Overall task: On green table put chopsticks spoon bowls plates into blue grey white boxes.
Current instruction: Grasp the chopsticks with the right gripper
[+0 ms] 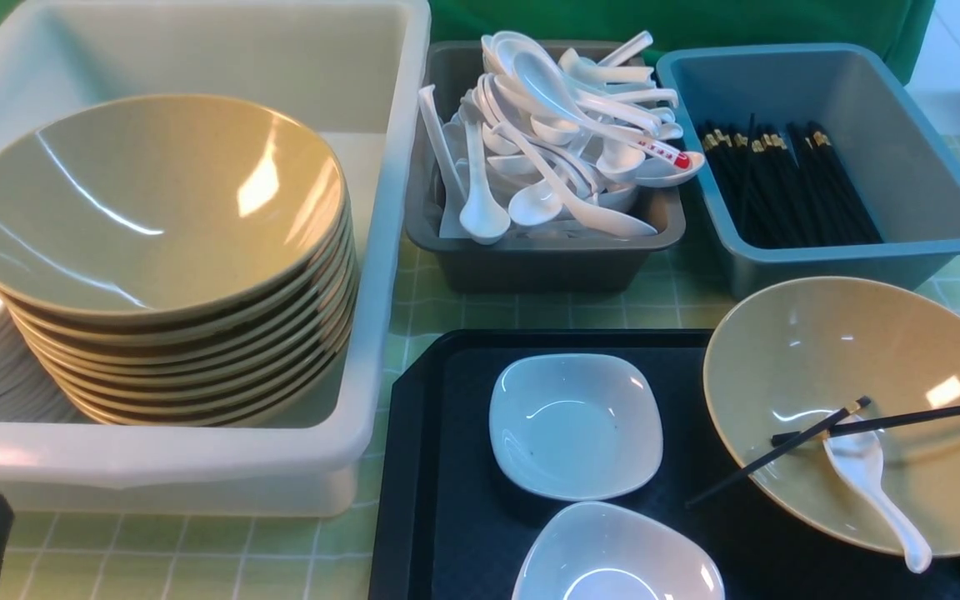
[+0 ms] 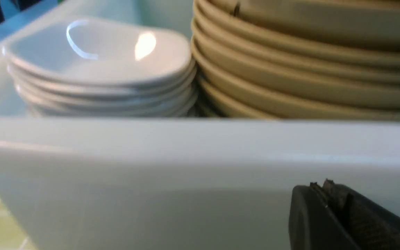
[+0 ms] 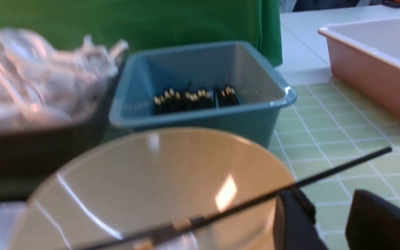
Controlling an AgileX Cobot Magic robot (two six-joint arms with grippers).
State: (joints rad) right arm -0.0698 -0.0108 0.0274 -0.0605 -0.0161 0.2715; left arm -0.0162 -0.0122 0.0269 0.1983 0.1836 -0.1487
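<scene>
Running out of view, 1 plate point(image 1: 613, 554)

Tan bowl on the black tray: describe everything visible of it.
The bowl is wide, round, shallow and glossy tan-yellow with a darker rim, ceramic-looking. It lies face up on the right part of the black tray, overhanging its far edge. Light glints inside. Two crossed black chopsticks and a white spoon rest in it, sticking past its rim.

Behind, green cloth point(image 3: 186, 24) hanging down. To the right of it, white surface point(image 3: 304, 41) with thin dark line, and some dark objects, too blurred to tell, at far edge.
</scene>
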